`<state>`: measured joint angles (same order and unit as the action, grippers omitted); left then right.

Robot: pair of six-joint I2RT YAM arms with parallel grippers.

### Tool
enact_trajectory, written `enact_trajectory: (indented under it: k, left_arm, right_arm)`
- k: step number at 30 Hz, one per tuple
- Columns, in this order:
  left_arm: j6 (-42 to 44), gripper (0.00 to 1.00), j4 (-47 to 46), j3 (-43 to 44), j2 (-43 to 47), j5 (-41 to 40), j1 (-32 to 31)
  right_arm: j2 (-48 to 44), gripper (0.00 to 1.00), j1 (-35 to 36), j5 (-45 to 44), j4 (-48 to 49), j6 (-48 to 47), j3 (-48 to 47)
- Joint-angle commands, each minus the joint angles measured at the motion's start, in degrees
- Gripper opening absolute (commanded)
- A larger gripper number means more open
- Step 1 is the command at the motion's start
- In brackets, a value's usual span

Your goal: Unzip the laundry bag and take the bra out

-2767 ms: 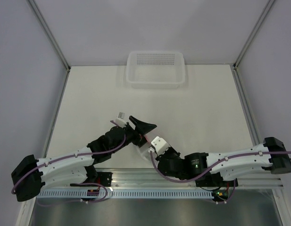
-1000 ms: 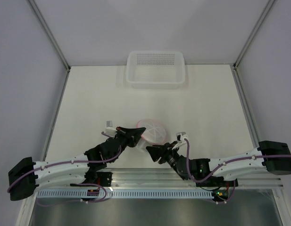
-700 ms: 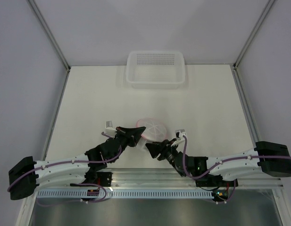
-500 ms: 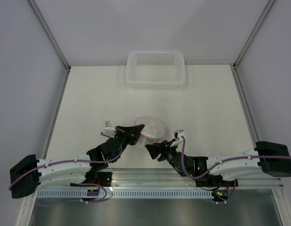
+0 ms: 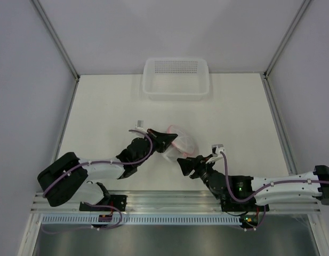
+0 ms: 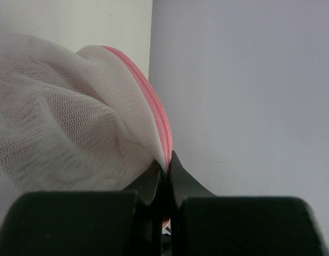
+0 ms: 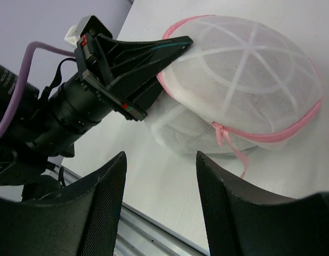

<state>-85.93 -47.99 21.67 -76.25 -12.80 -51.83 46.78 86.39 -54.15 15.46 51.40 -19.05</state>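
The laundry bag (image 5: 184,143), a white mesh dome with pink zipper trim, hangs tilted above the table just ahead of the arms. My left gripper (image 5: 170,141) is shut on its pink edge; in the left wrist view the jaws (image 6: 166,161) pinch the trim beside the mesh (image 6: 63,128). My right gripper (image 5: 184,164) stands open a little in front of the bag, touching nothing. Its wrist view shows the bag (image 7: 244,74), a pink zipper ribbon (image 7: 229,141) hanging beyond the open fingers (image 7: 103,197), and the left gripper (image 7: 177,45). The bra is hidden.
A clear plastic basket (image 5: 176,90) stands at the back middle of the white table (image 5: 100,112). Metal rails run along the near edge under the arm bases. Grey walls close in both sides.
The left gripper has carried the bag a little to the right and tipped it. The right gripper has shifted right and spread its jaws wider.
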Motion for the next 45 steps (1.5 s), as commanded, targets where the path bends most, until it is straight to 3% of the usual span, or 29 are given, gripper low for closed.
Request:
enact_trajectory:
  k: [1, 10, 19, 25, 26, 28, 30, 35, 38, 45]
  left_arm:
    - [5.0, 0.02, -6.1, 6.0, -3.5, 11.5, 2.6]
    - [-0.7, 0.02, -13.0, 7.8, -8.0, 6.7, 3.6]
    - [-4.5, 0.02, -13.3, 7.7, -8.4, 7.4, 3.1]
    - [-5.7, 0.02, -13.3, 7.6, -8.4, 8.3, 3.1]
    - [-5.7, 0.02, -13.2, 7.3, -8.2, 8.4, 3.1]
    - [-6.0, 0.02, -12.7, 6.9, -8.2, 8.2, 3.1]
    - [-6.1, 0.02, -12.9, 6.5, -8.0, 8.1, 3.1]
    - [-6.2, 0.02, -13.2, 3.9, -7.4, 7.4, 3.2]
    - [-6.3, 0.02, -14.1, 2.7, -7.6, 7.1, 3.3]
    - [-6.2, 0.02, -17.1, -0.3, -8.1, 9.4, 5.1]
  right_arm:
    - [-3.6, 0.61, -0.2, -2.3, -5.6, -1.0, 0.7]
    - [-3.5, 0.60, -4.1, -0.7, 2.2, -2.7, 4.1]
    - [5.5, 0.57, -16.0, 12.0, 14.1, -7.2, 3.6]
    - [13.2, 0.56, -20.7, 15.5, 18.9, -9.2, 1.6]
    - [13.8, 0.55, -21.2, 15.7, 19.4, -9.5, 1.3]
    - [14.7, 0.44, -22.1, 16.2, 20.9, -10.3, 0.7]
    - [14.6, 0.34, -22.1, 16.2, 20.6, -10.7, -0.1]
    - [9.3, 0.19, -22.1, 15.7, 15.8, -10.4, 1.1]
    - [5.2, 0.01, -22.1, 15.0, 10.0, -9.0, 1.7]
    - [1.5, 0.00, -22.1, 14.9, -8.1, -7.5, -3.0]
